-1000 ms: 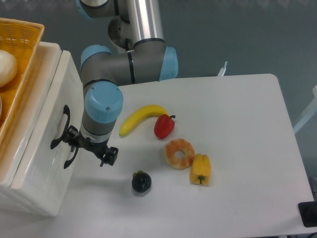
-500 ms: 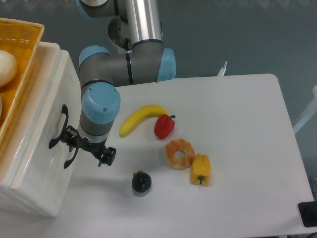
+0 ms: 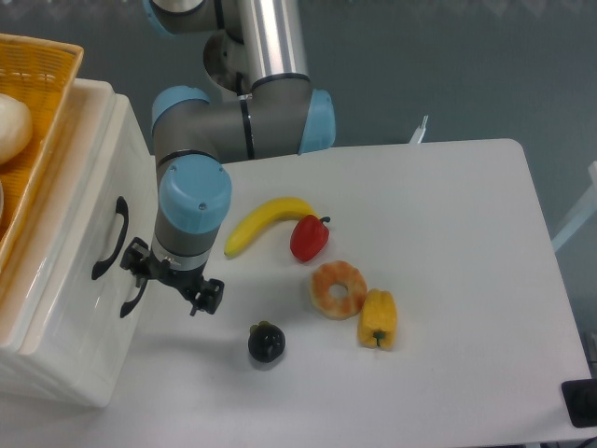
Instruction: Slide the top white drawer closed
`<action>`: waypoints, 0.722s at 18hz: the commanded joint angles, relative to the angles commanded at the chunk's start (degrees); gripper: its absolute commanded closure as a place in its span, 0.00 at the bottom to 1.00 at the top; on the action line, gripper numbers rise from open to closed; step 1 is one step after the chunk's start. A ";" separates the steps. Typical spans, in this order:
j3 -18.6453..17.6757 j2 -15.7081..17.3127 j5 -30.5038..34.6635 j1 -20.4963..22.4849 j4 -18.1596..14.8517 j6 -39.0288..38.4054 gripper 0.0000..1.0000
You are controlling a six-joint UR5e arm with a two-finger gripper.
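Observation:
The top white drawer [image 3: 79,233] is the glossy front panel at the left, with a black curved handle [image 3: 109,239]. It sits pushed in, close to flush with the cabinet body. The lower drawer front [image 3: 129,345] lies just right of it, and its black handle [image 3: 131,297] is partly hidden by my gripper. My gripper [image 3: 173,277] hangs in front of the two handles. It is open and empty, with one finger [image 3: 138,257] right next to the top drawer's handle.
A yellow woven basket [image 3: 42,65] sits on top of the cabinet. On the white table [image 3: 448,205] lie a banana [image 3: 266,222], a red pepper [image 3: 309,238], a donut [image 3: 338,288], a yellow pepper [image 3: 378,319] and a dark fruit [image 3: 266,343].
The top drawer's front and handle slid a little left, into the cabinet, with my gripper against the handle. My gripper has since backed off slightly to the right.

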 joint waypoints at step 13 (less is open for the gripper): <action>0.26 9.40 1.96 13.80 -0.79 31.48 0.00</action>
